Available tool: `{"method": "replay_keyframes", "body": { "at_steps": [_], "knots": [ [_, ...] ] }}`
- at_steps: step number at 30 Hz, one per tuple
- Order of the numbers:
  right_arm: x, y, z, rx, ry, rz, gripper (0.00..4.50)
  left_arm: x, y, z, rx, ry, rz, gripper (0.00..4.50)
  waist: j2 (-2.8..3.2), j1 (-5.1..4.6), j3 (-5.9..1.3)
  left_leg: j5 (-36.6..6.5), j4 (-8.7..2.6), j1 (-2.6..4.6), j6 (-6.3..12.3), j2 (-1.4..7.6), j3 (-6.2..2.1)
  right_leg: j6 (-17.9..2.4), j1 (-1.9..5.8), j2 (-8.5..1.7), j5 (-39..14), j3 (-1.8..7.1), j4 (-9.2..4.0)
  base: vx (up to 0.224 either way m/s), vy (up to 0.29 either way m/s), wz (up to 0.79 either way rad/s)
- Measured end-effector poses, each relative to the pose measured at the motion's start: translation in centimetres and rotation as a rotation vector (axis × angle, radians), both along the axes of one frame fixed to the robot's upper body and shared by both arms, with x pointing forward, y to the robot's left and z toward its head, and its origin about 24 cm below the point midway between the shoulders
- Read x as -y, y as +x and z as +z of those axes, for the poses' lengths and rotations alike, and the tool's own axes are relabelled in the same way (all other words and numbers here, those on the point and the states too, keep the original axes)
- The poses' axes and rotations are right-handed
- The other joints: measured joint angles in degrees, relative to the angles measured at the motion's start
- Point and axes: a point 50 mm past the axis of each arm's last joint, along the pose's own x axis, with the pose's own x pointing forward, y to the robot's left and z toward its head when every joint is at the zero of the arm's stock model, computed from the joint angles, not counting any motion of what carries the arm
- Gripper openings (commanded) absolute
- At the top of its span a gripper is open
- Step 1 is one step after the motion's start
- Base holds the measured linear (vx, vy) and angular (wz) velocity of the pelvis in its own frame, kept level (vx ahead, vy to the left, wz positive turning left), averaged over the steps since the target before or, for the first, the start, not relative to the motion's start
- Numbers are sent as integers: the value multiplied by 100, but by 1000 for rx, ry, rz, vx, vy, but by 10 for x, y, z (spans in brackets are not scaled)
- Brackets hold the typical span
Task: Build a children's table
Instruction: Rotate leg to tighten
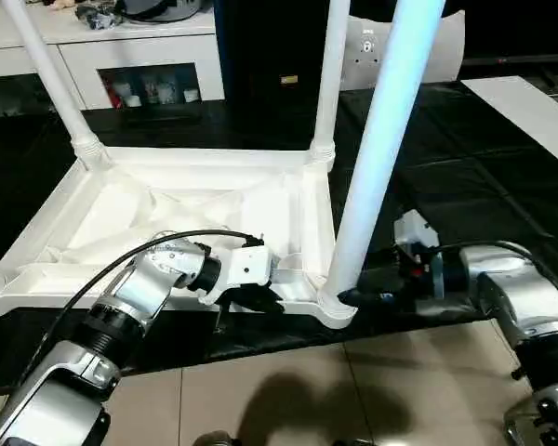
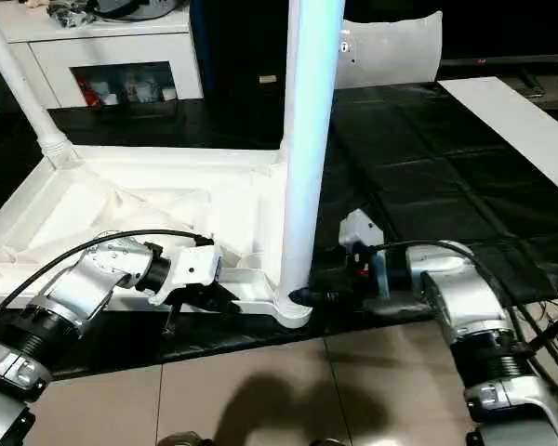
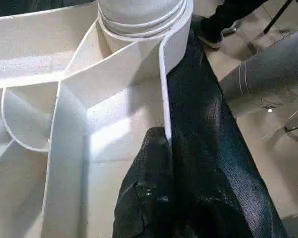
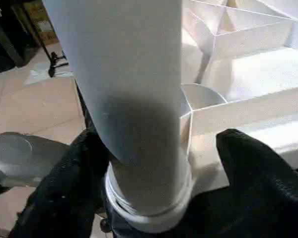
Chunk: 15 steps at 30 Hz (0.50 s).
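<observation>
1. The top lies upside down on the black desk, ribs facing up, with its near edge right along the desk's near edge.
2. Three legs stand upright in corner sockets: far-left leg, far-right leg, and the near-right leg, which is the closest one.
3. The left tool is at the top's near rim, just left of the near-right socket. In the left wrist view its finger sits inside the rim wall with the other outside, so it looks clamped on the rim.
4. The right tool is down at the base of the near-right leg. Its fingers sit on either side of the leg, spread apart around it. Can't tell if they actually touch it.
5. Tiled floor shows below the desk's near edge.
</observation>
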Motion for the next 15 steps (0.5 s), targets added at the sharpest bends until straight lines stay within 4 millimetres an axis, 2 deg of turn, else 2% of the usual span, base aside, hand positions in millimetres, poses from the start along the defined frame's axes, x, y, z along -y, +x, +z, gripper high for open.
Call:
{"method": "replay_keyframes", "body": {
  "at_steps": [3, 5, 15],
  "knots": [
    [-3, 0, -1, -9, 9, 20, 324, 0, -1, 0, -7, -1, -8, 0, 0, 6, 0, 0, 0, -1, 0, 0, 0, -1, 0, 0, 1, 0, 0, 0, 0, 0],
    [-4, -1, -1, -14, 14, 29, 296, 0, -1, 0, -7, -1, -8, 0, 0, 3, 0, 0, 0, -1, 0, 0, 0, -1, 0, 0, 1, 0, 0, 0, 0, 0],
    [-7, -2, -2, -35, 28, 52, 211, -1, 0, 0, -7, 0, -5, 0, 0, -5, 0, 1, 0, 1, 0, 1, 0, 2, 0, 0, -1, 0, 0, 0, 0, 0]
  ]
}}
